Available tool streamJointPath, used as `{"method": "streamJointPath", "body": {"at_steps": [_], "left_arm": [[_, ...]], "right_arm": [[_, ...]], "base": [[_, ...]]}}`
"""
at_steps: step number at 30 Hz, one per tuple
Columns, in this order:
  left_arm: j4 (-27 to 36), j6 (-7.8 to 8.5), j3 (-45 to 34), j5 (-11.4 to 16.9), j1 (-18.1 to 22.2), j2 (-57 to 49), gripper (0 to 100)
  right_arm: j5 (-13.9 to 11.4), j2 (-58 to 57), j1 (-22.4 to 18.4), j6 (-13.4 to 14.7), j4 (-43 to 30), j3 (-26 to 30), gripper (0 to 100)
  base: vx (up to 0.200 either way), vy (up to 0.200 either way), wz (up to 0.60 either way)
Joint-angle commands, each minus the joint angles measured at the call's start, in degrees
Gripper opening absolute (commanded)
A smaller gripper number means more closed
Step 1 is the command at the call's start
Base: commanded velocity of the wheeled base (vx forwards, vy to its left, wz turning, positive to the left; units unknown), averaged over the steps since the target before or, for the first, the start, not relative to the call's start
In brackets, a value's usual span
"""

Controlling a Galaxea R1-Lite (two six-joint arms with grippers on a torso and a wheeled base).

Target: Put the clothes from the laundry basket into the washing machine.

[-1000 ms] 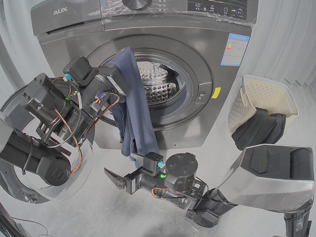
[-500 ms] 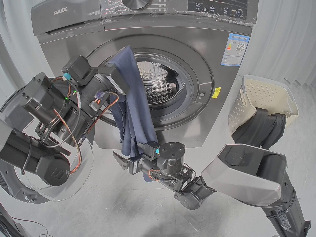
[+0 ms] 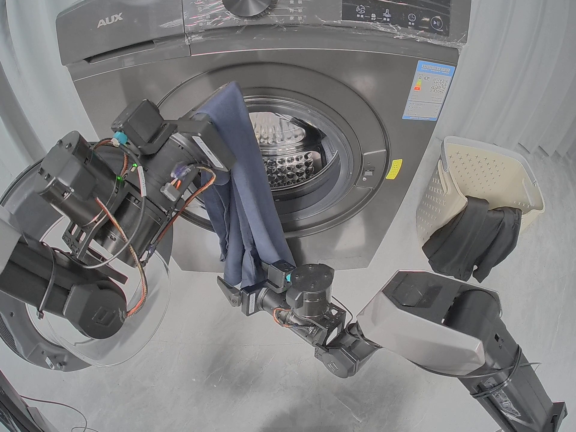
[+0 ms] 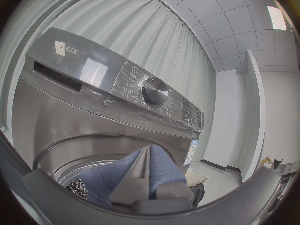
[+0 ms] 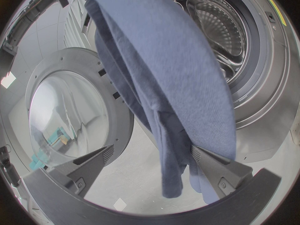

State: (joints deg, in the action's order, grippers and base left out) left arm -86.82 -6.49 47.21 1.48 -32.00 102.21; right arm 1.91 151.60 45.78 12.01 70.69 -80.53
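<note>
Head view: left tool [image 3: 219,106] pinches the blue garment [image 3: 249,211], which hangs below it before the washing machine [image 3: 336,223]; there's a blue-white label [image 3: 428,90], print too small to read. Left wrist view: the fingers [image 4: 142,166] are clamped on the cloth. Right wrist view: right tool [image 5: 150,152] is spread wide, with the hem dangling between its fingers.

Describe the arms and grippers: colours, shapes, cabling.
Both wrists are black, with cylindrical joint housings and a teal plug. The left arm carries loose orange cables and a green light. The right arm has a pale grey angular shell. The left gripper and right gripper have dark grey wedge-shaped fingers; the right's pads are gridded.
</note>
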Motion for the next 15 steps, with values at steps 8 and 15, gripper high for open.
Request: {"method": "streamJointPath", "body": {"at_steps": [8,15], "left_arm": [[0.0,-0.02,0.1,0.0,0.0,-0.1,0],[0.0,-0.02,0.1,0.0,0.4,0.0,0]], "right_arm": [[0.3,3.6,-1.2,-0.8,0.0,-3.1,0],[0.3,3.1,-1.4,-1.2,0.4,-2.3,0]], "base": [[0.0,0.0,0.0],[0.0,0.0,0.0]]}}
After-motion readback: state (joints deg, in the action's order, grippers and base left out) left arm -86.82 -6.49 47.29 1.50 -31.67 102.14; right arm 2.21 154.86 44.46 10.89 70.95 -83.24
